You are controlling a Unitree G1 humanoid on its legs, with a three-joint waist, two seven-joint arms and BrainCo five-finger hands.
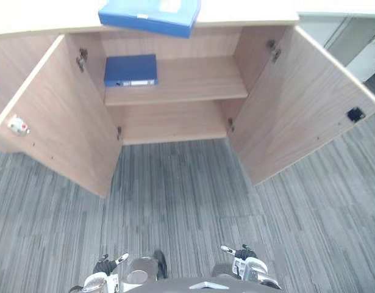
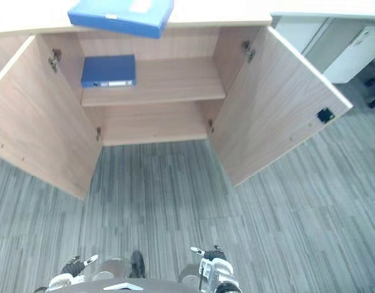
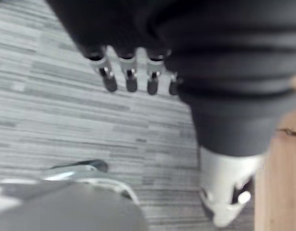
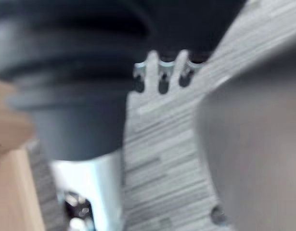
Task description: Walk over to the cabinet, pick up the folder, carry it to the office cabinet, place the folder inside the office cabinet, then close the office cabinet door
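2 blue folders sit at a wooden cabinet whose doors are open. The lighter folder lies flat on the cabinet top with 1 corner jutting over the front edge; the darker folder lies flat on the upper shelf inside, toward the robot's left end. The left door and the right door both stand swung wide.

The left robot hand and the right robot hand hang low at the near edge of the head views, over grey striped carpet and well apart from the cabinet. In the wrist views the left fingers and the right fingers hang loose and straight; they grip nothing.

By my reading the task is at an early stage. The robot faces the cabinet with a stretch of carpet between them; no folder is in hand, so the pickup has not begun. The lighter folder on top looks the likelier one to take, though I cannot tell for certain which is meant. Grasping, carrying, placing inside and closing the door all appear to remain.
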